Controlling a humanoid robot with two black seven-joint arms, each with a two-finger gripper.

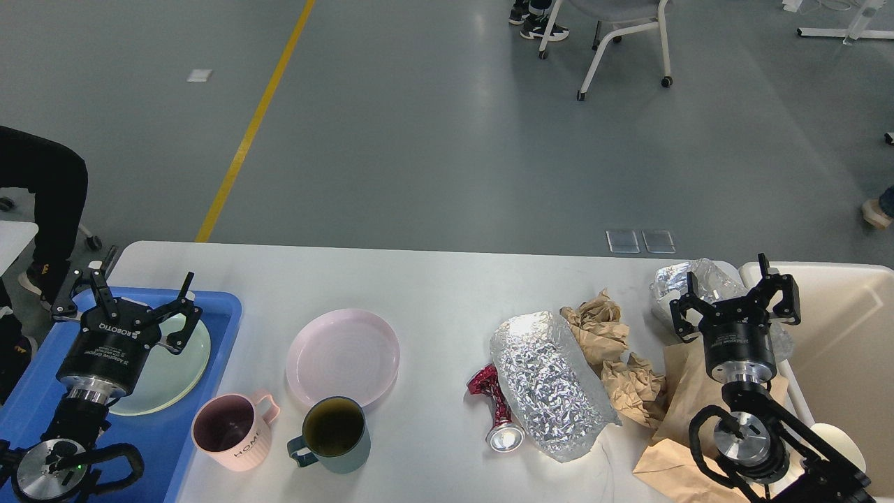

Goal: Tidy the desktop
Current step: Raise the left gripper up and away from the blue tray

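Foil is gonna be the headache here imo. The big foil bag [552, 384] lies mid tabletop [433, 286], touching a crushed red can [497, 412] and crumpled brown paper [614, 349], so grabbing any one of them probably drags the others or knocks the can rolling. Right gripper [735, 297] hovers with fingers wide and empty over the paper near the cream bin [852, 335]. Left gripper [133, 307], also spread wide and empty, hangs over the green plate [174, 377] in the blue tray [223, 307]. The pink mug [234, 429] and green mug [334, 433] stand just beside the pink plate [342, 356], easy to bump.
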